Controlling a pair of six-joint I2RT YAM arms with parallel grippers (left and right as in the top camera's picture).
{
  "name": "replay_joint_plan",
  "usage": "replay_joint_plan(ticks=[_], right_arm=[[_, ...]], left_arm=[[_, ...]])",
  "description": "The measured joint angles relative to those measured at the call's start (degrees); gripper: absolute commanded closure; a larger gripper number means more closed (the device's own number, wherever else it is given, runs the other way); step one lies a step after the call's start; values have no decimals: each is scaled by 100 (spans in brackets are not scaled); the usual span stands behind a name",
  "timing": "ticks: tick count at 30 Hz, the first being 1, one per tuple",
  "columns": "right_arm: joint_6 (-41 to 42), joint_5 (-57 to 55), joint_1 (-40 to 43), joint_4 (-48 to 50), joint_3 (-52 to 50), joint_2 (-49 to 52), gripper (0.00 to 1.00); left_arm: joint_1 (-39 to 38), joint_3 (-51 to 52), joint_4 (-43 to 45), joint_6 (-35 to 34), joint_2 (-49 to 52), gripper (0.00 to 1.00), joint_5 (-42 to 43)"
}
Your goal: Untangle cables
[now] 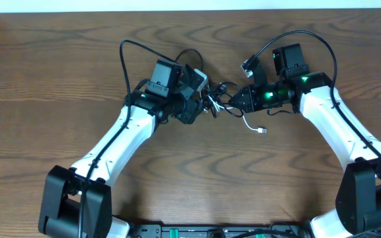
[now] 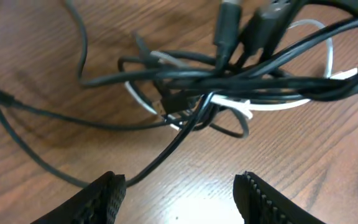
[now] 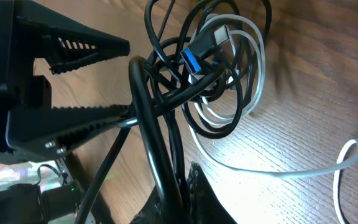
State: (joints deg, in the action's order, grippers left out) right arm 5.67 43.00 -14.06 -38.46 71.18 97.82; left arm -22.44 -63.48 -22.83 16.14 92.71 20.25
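the cables (image 1: 218, 94) hang knotted above the surface (image 1: 58, 66) between my arms. left end effector (image 2: 179, 185) is spread, holding nothing; right end effector (image 3: 180, 190) is pressed together on a black strand (image 3: 146, 124). only a white tail (image 1: 255, 126) lies free, so i judge most untangling remains.

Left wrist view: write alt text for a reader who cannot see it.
A knot of black cables tangled with one white cable hangs above a wooden table. Below it, at the bottom of the picture, the left gripper stands open and holds nothing.
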Motion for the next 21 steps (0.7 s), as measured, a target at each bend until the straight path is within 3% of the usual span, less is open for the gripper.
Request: replay_joint_plan(ticks=[9,12,16,19,21], right_arm=[[20,0,0,11,0,0,99],[20,0,0,9,0,0,99],[22,0,0,11,0,0,99],[22,0,0,15,0,0,99],[22,0,0,22,0,0,99]], left_arm=[[-203,0,649,179,317,38,-111],[-212,0,761,192,457,42,-116],[-210,0,780,195,612,63,-133],[-212,0,763,181,632,92,-212],[-212,0,710,190,632,92,-293]])
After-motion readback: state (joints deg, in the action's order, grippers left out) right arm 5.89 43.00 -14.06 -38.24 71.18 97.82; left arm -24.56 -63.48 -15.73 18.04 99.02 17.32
